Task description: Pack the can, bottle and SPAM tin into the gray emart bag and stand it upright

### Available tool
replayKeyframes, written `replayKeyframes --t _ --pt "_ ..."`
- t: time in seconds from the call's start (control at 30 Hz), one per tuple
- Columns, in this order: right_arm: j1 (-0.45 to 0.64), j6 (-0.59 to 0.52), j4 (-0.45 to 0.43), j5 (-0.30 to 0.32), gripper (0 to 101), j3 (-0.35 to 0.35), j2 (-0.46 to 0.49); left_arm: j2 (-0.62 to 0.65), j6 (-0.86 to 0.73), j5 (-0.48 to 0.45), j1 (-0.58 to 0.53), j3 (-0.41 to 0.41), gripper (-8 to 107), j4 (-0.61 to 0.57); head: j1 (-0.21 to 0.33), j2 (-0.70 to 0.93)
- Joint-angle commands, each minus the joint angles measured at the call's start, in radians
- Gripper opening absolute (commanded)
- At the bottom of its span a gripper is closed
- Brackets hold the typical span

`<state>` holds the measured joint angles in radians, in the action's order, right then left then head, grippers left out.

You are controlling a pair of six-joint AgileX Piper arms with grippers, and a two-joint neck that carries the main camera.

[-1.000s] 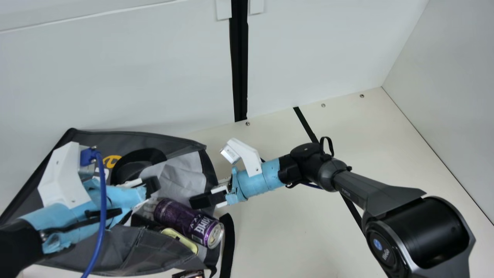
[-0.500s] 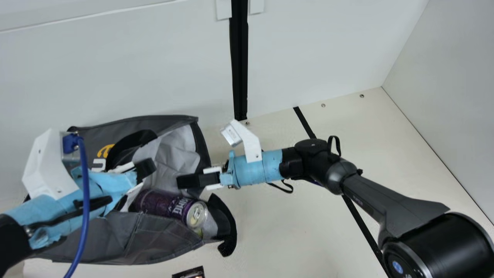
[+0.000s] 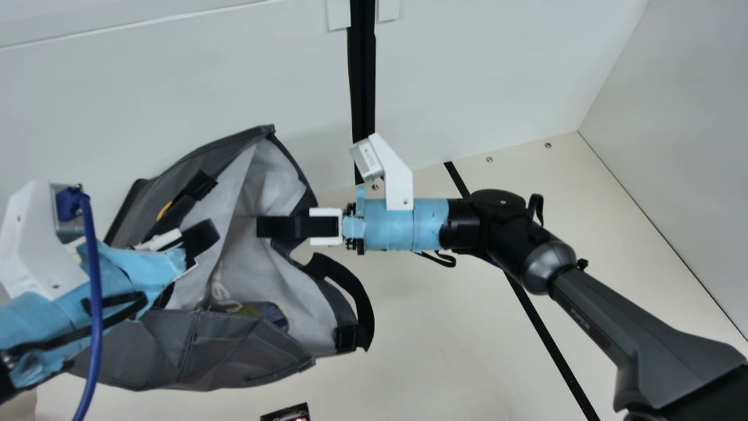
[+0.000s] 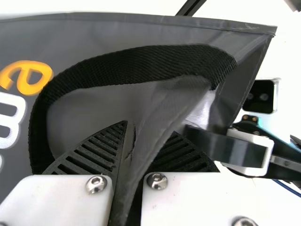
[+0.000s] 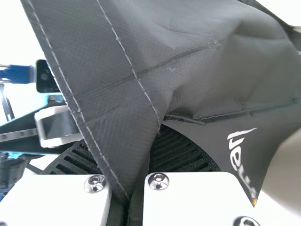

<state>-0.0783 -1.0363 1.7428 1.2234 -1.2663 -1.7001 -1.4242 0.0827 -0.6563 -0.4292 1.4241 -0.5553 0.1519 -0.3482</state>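
While pinching the gray bag (image 3: 251, 351) at its mouth's left edge in the left gripper (image 3: 201, 237), have the right edge clamped in the right gripper (image 3: 269, 227).

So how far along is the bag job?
Packing looks at least partly done: blue and yellowish packaging shows inside the bag, can't tell which items. In hand: bag fabric, pinched by left gripper and right gripper. Left: probably settling it upright, then releasing; both grippers hold it.

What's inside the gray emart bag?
In the bag: a purplish-blue patch beside a yellowish one, within pale lining. The near side hides the rest, so their identity is unclear.
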Motion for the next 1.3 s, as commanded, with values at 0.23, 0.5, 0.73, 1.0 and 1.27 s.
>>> replayKeyframes --t 0.23,0.5,0.73,1.0,1.27 --pt "0.016 0.094 0.002 -0.003 0 -0.051 0.083 0.021 0.072 -0.035 -0.030 0.085 -8 0.112 0.023 -0.001" --pt "0.043 0.148 0.002 -0.003 0 -0.059 0.187 0.036 0.114 -0.101 -0.079 0.174 -8 0.197 0.023 -0.001" --pt "0.086 0.145 0.000 -0.003 0 -0.002 0.287 0.067 0.102 -0.179 -0.108 0.226 -8 0.219 0.023 -0.001" --pt "0.156 0.209 -0.060 -0.003 0 0.033 0.408 0.110 0.033 -0.285 -0.106 0.262 -8 0.174 0.023 -0.001" --pt "0.227 0.279 -0.160 -0.003 0 0.063 0.536 0.158 -0.005 -0.395 -0.088 0.272 -8 0.163 0.023 -0.001"
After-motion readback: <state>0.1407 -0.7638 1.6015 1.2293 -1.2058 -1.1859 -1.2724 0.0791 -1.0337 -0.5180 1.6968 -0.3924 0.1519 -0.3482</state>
